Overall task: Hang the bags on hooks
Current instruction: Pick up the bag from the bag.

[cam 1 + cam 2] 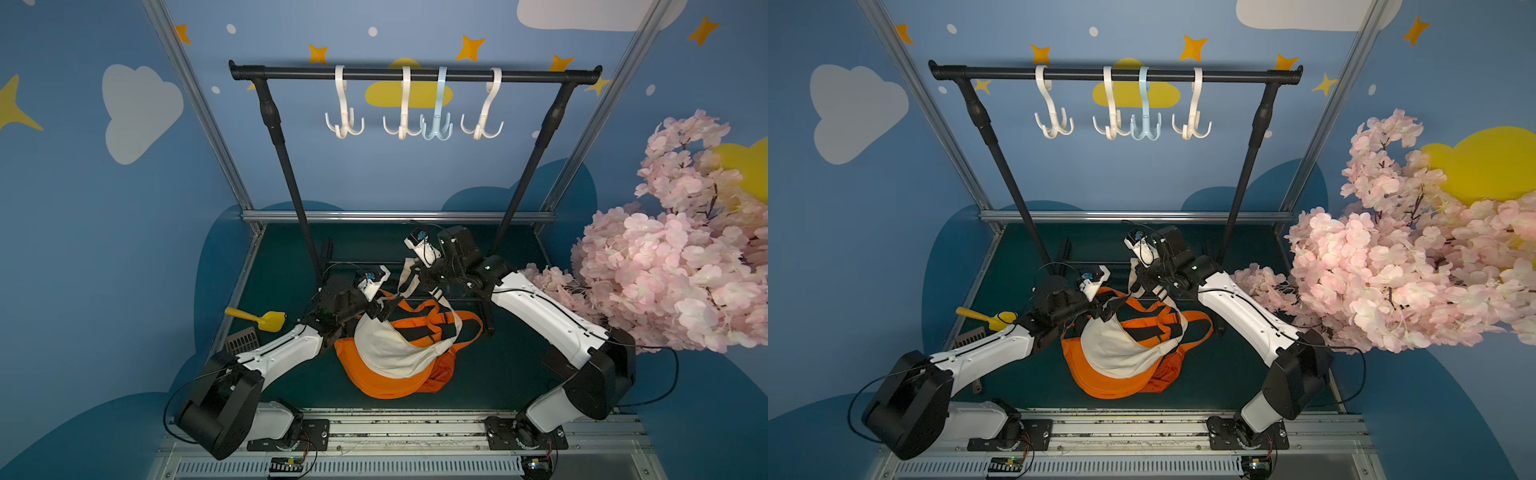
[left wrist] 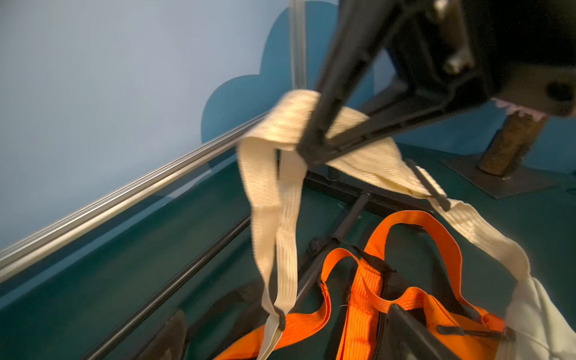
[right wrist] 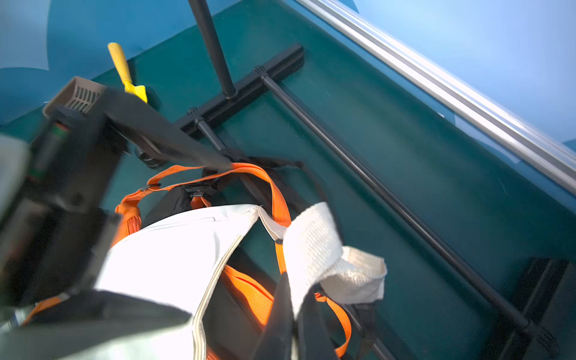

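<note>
A cream bag [image 1: 392,351] lies on an orange bag [image 1: 374,384] on the green floor, below the black rail [image 1: 415,75]. On the rail hang three white hooks [image 1: 344,120] and a pale blue hook [image 1: 436,124]. My right gripper [image 1: 412,270] [image 3: 297,330] is shut on the cream strap [image 3: 314,249] and holds it raised above the bags. A loop of that strap [image 2: 274,218] hangs down from it. My left gripper [image 1: 384,311] [image 2: 286,338] is open beside the bag's near-left end, and the hanging strap's tip shows between its fingers [image 2: 170,335].
The rack's black base bars [image 3: 374,187] run across the floor under the straps, and its two posts [image 1: 291,178] rise behind. A yellow scoop [image 1: 262,319] and a brown slatted piece [image 1: 243,343] lie at the left. A pink blossom tree [image 1: 665,257] crowds the right arm.
</note>
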